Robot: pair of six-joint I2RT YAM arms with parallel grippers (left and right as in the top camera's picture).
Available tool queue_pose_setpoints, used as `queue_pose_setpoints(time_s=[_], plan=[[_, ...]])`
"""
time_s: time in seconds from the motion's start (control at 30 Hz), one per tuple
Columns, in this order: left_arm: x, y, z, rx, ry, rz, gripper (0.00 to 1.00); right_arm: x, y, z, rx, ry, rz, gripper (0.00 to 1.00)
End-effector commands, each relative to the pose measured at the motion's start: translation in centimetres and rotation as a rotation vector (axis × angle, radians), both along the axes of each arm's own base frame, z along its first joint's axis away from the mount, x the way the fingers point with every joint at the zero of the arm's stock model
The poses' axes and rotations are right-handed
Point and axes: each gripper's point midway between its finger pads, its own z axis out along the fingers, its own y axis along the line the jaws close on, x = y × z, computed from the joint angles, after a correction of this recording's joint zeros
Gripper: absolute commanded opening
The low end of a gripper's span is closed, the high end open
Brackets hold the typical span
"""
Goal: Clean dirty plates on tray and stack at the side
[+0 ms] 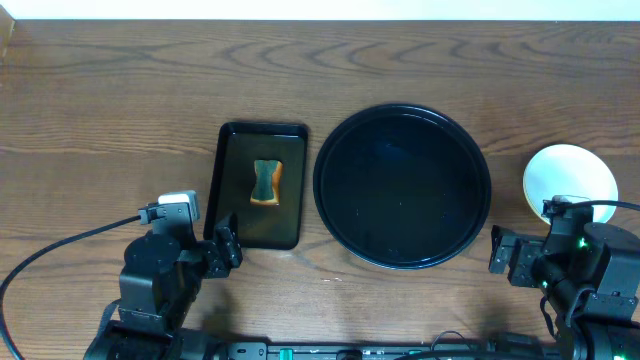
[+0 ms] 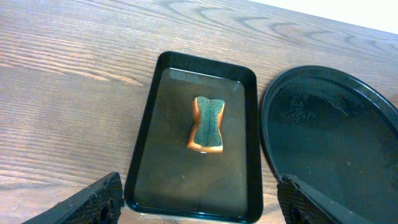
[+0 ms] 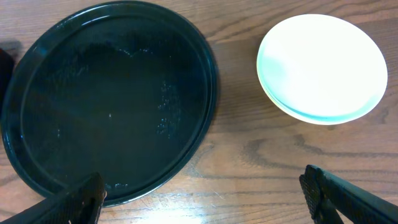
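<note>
Brown wood-grain tabletop (image 1: 100, 100). Resting directly on it, left to right: rectangular black tray (image 1: 240, 218), large round black tray (image 1: 402, 187), stacked pale plates (image 1: 568, 178).

No text, label, brand, number or sign can be read in any view. Nothing legible is found on the round tray (image 1: 402, 187), the plates (image 1: 565, 175), the rectangular tray (image 1: 240, 222), the sponge (image 1: 265, 183) or the table (image 1: 100, 100).
</note>
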Motion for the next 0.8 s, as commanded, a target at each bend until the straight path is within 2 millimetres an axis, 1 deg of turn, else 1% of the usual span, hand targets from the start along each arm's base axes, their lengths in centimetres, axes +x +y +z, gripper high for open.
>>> queue_pose_setpoints(time_s=[0.0, 0.1, 0.17, 0.2, 0.27, 0.33, 0.37, 0.47, 0.6, 0.73, 0.77], plan=[[0.0, -0.1, -0.3, 0.014, 0.006, -0.012, 0.80, -0.1, 0.1, -0.3, -0.012, 0.008, 0.015, 0.99], [0.0, -0.1, -0.3, 0.014, 0.006, -0.012, 0.80, -0.5, 0.0, 0.2, -0.021, -0.021, 0.010, 0.99], [0.0, -0.1, -0.3, 0.014, 0.006, -0.013, 0.80, -0.4, 0.2, 1.0, -0.021, -0.067, 0.020, 0.99], [0.0, -0.1, -0.3, 0.014, 0.006, -0.012, 0.80, -0.1, 0.7, 2.0, -0.025, -0.135, 0.043, 0.99], [0.0, -0.1, -0.3, 0.014, 0.006, -0.012, 0.80, 0.4, 1.3, 3.1, -0.030, -0.225, 0.075, 0.99], [0.0, -0.1, -0.3, 0.014, 0.006, -0.012, 0.80, 0.7, 1.9, 3.9, -0.032, -0.312, 0.108, 0.99], [0.0, -0.1, -0.3, 0.014, 0.006, -0.012, 0.80, 0.9, 2.4, 4.5, -0.032, -0.384, 0.130, 0.99], [0.0, -0.1, -0.3, 0.014, 0.006, -0.012, 0.80, 1.1, 3.0, 5.4, -0.031, -0.538, 0.155, 0.99], [0.0, -0.1, -0.3, 0.014, 0.006, -0.012, 0.80, 1.5, 3.4, 5.9, -0.029, -0.725, 0.172, 0.99], [0.0, -0.1, -0.3, 0.014, 0.006, -0.012, 0.80, 2.2, 3.5, 5.6, -0.035, -0.873, 0.169, 0.99], [0.0, -0.1, -0.3, 0.014, 0.006, -0.012, 0.81, 2.7, 3.5, 5.4, -0.036, -0.903, 0.168, 0.99]])
